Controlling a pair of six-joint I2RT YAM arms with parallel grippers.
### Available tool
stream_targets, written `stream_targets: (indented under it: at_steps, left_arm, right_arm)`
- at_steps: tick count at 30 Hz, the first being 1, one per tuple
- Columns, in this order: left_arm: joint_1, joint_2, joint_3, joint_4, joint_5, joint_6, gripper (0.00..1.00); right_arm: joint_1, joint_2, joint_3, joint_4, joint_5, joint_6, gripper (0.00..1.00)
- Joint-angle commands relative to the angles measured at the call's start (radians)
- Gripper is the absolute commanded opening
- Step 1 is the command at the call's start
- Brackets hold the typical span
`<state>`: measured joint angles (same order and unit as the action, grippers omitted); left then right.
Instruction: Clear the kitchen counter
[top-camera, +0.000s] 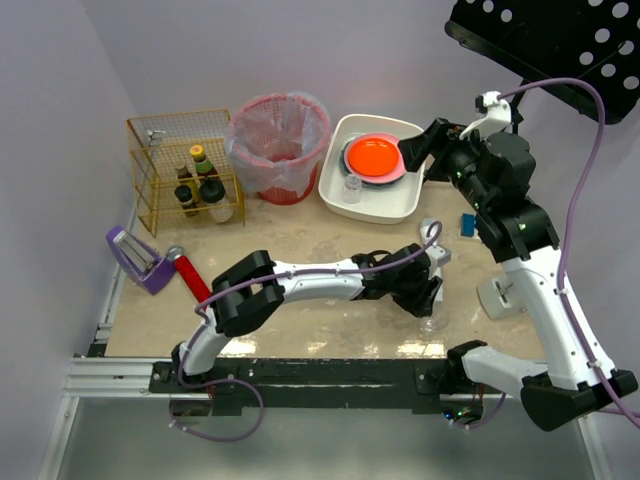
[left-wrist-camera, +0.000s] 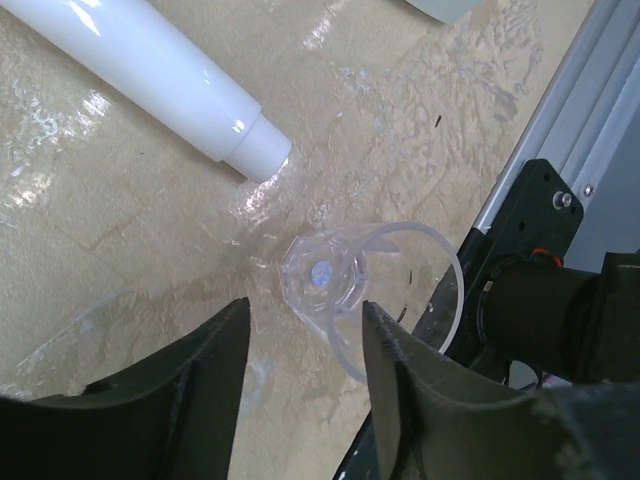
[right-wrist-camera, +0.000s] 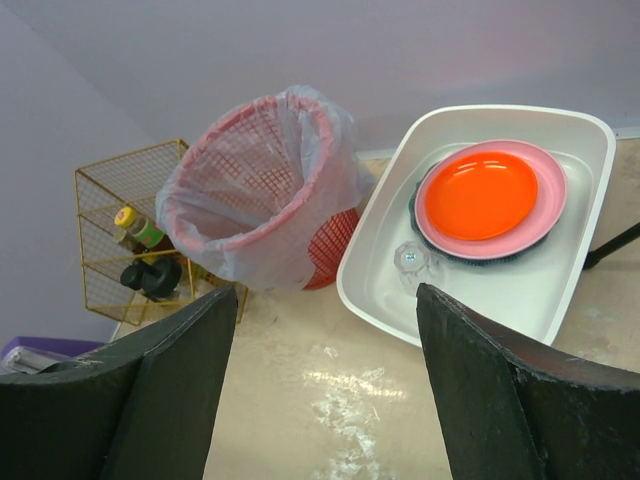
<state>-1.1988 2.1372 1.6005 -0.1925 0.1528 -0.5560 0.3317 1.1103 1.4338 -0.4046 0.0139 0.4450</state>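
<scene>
The kitchen counter (top-camera: 300, 235) is a beige marbled top. A clear glass (top-camera: 433, 322) stands near its front right edge. My left gripper (top-camera: 427, 298) hovers right over it, reached across from the left. In the left wrist view the glass (left-wrist-camera: 335, 280) lies just past my open left gripper (left-wrist-camera: 305, 320). Its rim runs close to the right finger (left-wrist-camera: 400, 370), and nothing is gripped. My right gripper (top-camera: 410, 150) hangs open and empty above the counter (right-wrist-camera: 330, 400), facing the white tub (right-wrist-camera: 520, 295).
The white tub (top-camera: 335, 170) holds an orange plate (top-camera: 373, 155) on a pink one and a second clear glass (right-wrist-camera: 412, 262). A red lined bin (top-camera: 279, 145) and a yellow wire rack of bottles (top-camera: 185, 170) stand at the back left. A purple object (top-camera: 140, 258), a red-handled tool (top-camera: 190, 275) and a small blue item (top-camera: 467, 223) lie on the counter.
</scene>
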Motion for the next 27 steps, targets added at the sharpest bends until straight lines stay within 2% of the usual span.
stream_targets:
  at_steps: [1,9,14,18,21,23,25,27]
  left_arm:
    - [-0.007,0.007,0.044,-0.027,-0.025,0.03,0.48]
    - [-0.007,0.012,0.032,-0.022,-0.016,0.031,0.26]
    - [-0.005,-0.013,0.009,-0.021,-0.021,0.039,0.0]
    - [0.025,-0.114,-0.111,0.014,-0.033,0.034,0.0]
    - [0.105,-0.265,-0.299,0.109,0.017,-0.007,0.0]
    - [0.187,-0.377,-0.475,0.229,0.082,-0.047,0.0]
    - [0.252,-0.492,-0.578,0.281,0.119,-0.056,0.0]
    - [0.29,-0.595,-0.617,0.263,0.128,-0.035,0.0]
  right_arm:
    - [-0.002,-0.021,-0.007,0.021,0.015,-0.012,0.77]
    - [-0.002,-0.026,-0.027,0.029,0.017,-0.014,0.77]
    - [-0.002,-0.029,-0.03,0.03,0.032,-0.014,0.77]
    - [-0.002,-0.029,-0.03,0.032,0.049,-0.011,0.78]
    - [-0.002,-0.024,-0.032,0.033,0.055,-0.002,0.79]
    - [-0.002,-0.021,-0.035,0.046,0.055,0.004,0.79]
    - [-0.002,-0.024,-0.039,0.061,0.046,0.012,0.79]
    - [-0.002,-0.024,-0.047,0.098,0.009,0.011,0.82]
